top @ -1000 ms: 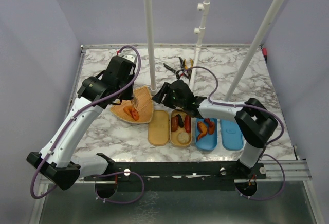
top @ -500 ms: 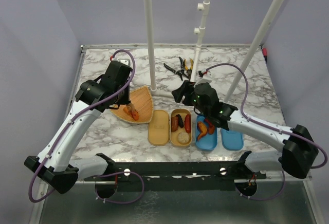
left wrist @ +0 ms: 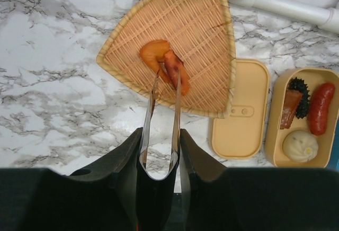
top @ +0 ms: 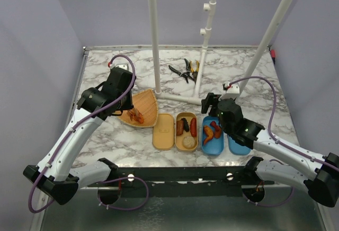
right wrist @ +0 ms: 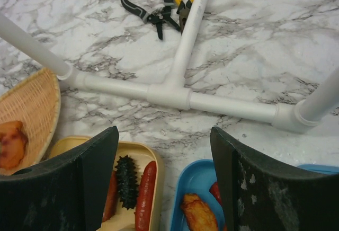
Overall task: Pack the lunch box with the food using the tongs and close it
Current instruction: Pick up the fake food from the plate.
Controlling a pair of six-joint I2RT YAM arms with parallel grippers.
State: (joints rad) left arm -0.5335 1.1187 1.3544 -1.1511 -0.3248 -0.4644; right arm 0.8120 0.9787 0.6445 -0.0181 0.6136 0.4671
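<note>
My left gripper (left wrist: 160, 135) is shut on the grey tongs (left wrist: 176, 109), squeezing them near their bend. The tongs' tips reach an orange piece (left wrist: 153, 53) and a red piece (left wrist: 177, 72) of food on the woven fan-shaped tray (top: 145, 104); whether they pinch either I cannot tell. The beige lunch box (top: 186, 115) holds a red sausage (left wrist: 321, 107), a dark spiky piece (right wrist: 126, 180) and a beige ball (left wrist: 300, 145). My right gripper (right wrist: 164, 133) is open and empty, hovering over the marble just behind the two boxes.
A beige lid (left wrist: 241, 114) lies left of the beige box. A blue box (top: 212, 147) with orange and red pieces and a blue lid (top: 239, 145) lie to its right. White pipe frame (right wrist: 169, 96) and black-and-yellow pliers (right wrist: 159, 8) sit farther back.
The right arm has swung from over the beige box back to the right, and its jaws have spread wider. The left arm shifted slightly, the tongs staying over the woven tray.
</note>
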